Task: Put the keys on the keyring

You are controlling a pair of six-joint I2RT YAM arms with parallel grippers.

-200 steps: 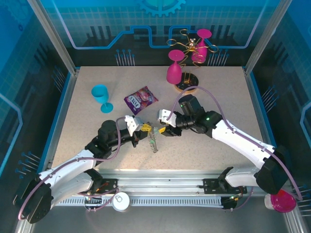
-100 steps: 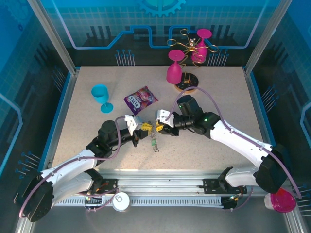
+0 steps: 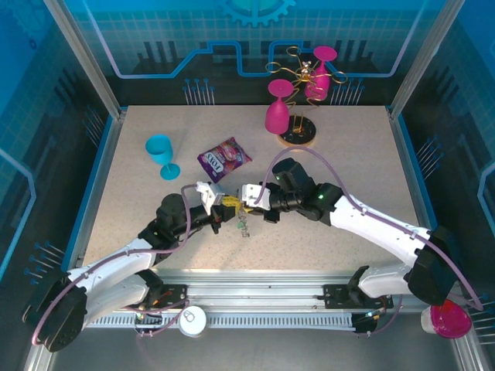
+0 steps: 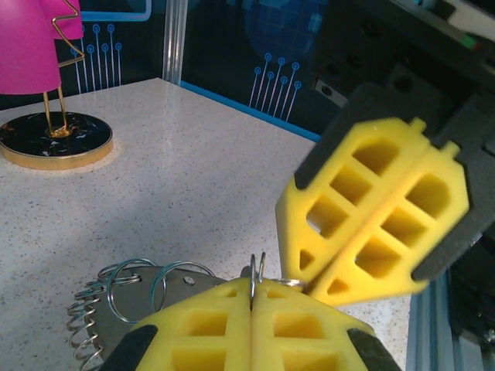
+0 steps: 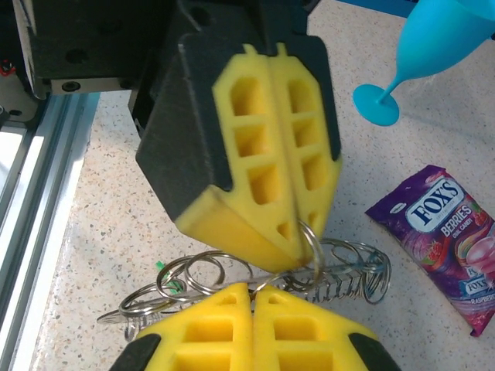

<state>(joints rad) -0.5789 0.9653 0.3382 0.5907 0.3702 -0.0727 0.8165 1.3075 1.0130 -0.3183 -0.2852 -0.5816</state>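
Grip on the left is tight: the left gripper point(image 3: 224, 203) squeezes the keyring point(image 3: 244, 222) wire. The right gripper point(image 3: 250, 196) was wide a moment ago. It has slid in tip to tip and snapped closed, it seems on the ring too. The ring hangs between them, well above the table point(image 3: 348, 154). A green key point(image 5: 162, 267) peeks out underneath. With both holding on, threading can start.
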